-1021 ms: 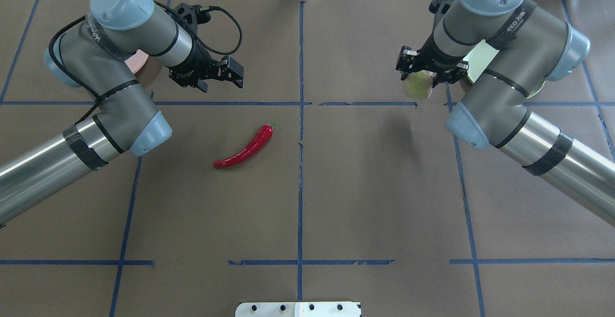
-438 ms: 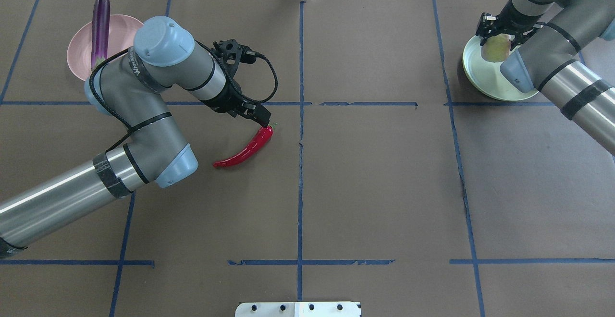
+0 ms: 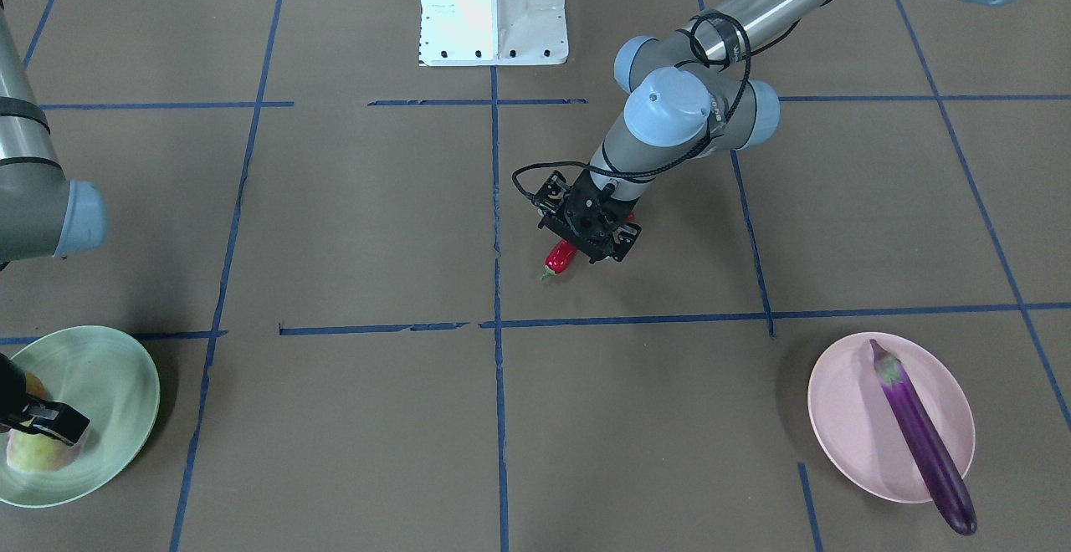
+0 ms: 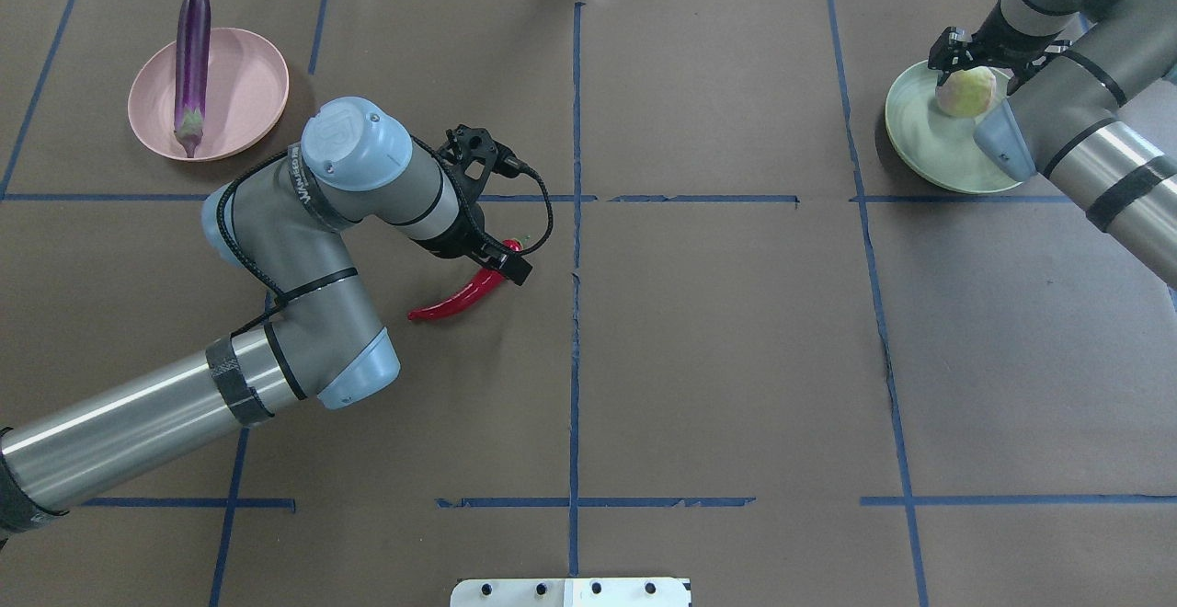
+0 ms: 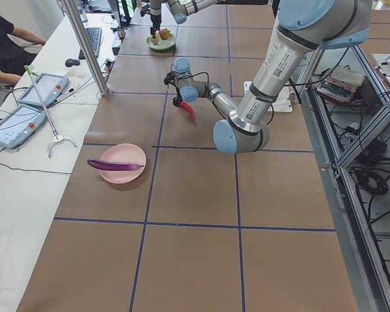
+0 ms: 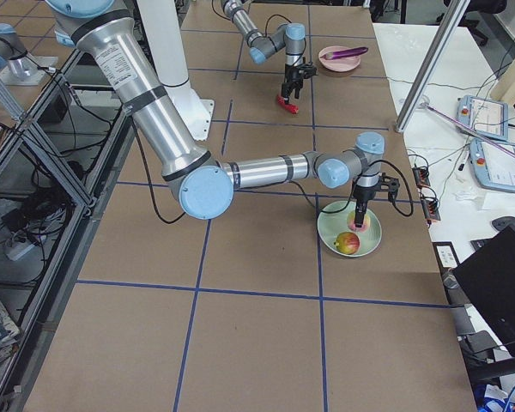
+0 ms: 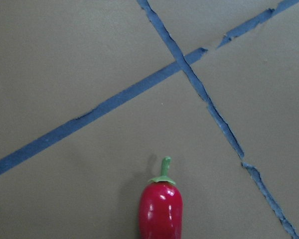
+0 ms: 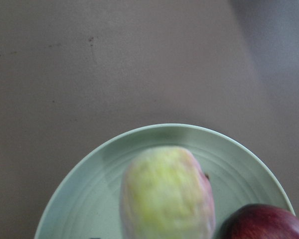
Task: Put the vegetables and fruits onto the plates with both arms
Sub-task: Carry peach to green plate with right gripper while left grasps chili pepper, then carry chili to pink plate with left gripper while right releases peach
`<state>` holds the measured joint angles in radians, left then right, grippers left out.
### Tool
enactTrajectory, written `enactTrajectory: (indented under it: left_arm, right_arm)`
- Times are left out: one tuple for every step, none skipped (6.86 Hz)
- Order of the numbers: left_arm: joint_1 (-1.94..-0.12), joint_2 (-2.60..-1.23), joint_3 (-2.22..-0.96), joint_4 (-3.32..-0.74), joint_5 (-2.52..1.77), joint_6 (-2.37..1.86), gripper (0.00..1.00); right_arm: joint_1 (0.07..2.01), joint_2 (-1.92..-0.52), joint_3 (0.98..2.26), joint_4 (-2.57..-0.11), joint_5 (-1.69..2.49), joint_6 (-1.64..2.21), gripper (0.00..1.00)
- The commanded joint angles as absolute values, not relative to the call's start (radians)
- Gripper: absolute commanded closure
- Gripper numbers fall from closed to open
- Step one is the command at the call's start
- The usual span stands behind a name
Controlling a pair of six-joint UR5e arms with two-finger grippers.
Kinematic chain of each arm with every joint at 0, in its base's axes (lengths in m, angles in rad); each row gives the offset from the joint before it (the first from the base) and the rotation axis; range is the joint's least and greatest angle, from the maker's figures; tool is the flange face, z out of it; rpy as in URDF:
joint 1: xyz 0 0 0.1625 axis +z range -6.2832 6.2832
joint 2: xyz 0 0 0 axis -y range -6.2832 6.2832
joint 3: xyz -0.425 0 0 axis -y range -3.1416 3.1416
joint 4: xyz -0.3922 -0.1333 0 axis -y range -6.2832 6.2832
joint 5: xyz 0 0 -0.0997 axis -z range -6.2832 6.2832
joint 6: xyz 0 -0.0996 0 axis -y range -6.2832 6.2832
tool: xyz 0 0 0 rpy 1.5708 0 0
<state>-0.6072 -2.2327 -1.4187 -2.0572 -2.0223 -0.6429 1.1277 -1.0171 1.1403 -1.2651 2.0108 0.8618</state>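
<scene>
On the table (image 4: 736, 359), the chili pepper (image 4: 455, 302) lies along eight-to-two o'clock. The left fingers (image 4: 517, 269) straddle its stem end, the nearer arm by far. The right fingers (image 4: 947, 44) flank the peach (image 4: 965, 92) on the green plate (image 4: 906, 143). I cannot tell either grip.

The glossy red chili pepper (image 4: 451, 303) was found lying on the table, its thick stem end beneath the left gripper's (image 4: 504, 262) jaws. The pale yellow-green peach (image 4: 965, 92) was noted directly below the right gripper's (image 4: 979, 60) jaws, on the mint green plate (image 4: 919, 147) beside the red apple (image 8: 264, 224). The purple eggplant (image 4: 191, 46) was recorded lying across the pink plate (image 4: 244, 92), well apart from both.
</scene>
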Motion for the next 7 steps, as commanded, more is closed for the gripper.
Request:
enactTrajectory:
  left_arm:
    - [-0.574, -2.233, -1.408, -2.054, -1.961, -0.632, 0.38]
    - [-0.574, -2.240, -1.410, -2.002, -1.957, -0.632, 0.65]
    - [-0.575, -2.240, -1.416, -1.991, -1.957, -0.632, 0.78]
    - [-0.580, -2.241, -1.420, -1.982, -1.945, -0.634, 1.00]
    - [-0.604, -2.247, -1.439, -1.964, -1.930, -0.643, 1.00]
    - [-0.662, -2.246, -1.451, -1.965, -1.928, -0.658, 1.00]
    - [-0.714, -2.238, -1.459, -1.965, -1.918, -0.767, 1.00]
  right_arm:
    - [1.156, -1.012, 1.199, -1.278, 2.060, 0.830, 0.00]
    - [1.161, -1.032, 1.245, -1.275, 2.112, 0.836, 0.00]
    - [1.161, -1.105, 1.381, -1.310, 2.140, 0.850, 0.00]
    - [1.161, -1.133, 1.505, -1.427, 2.176, 0.853, 0.00]
    - [1.154, -1.176, 1.649, -1.541, 2.180, 0.879, 0.00]
    - [1.113, -1.322, 1.812, -1.542, 2.204, 0.914, 0.00]
    - [1.100, -1.410, 1.906, -1.537, 2.227, 0.914, 0.00]
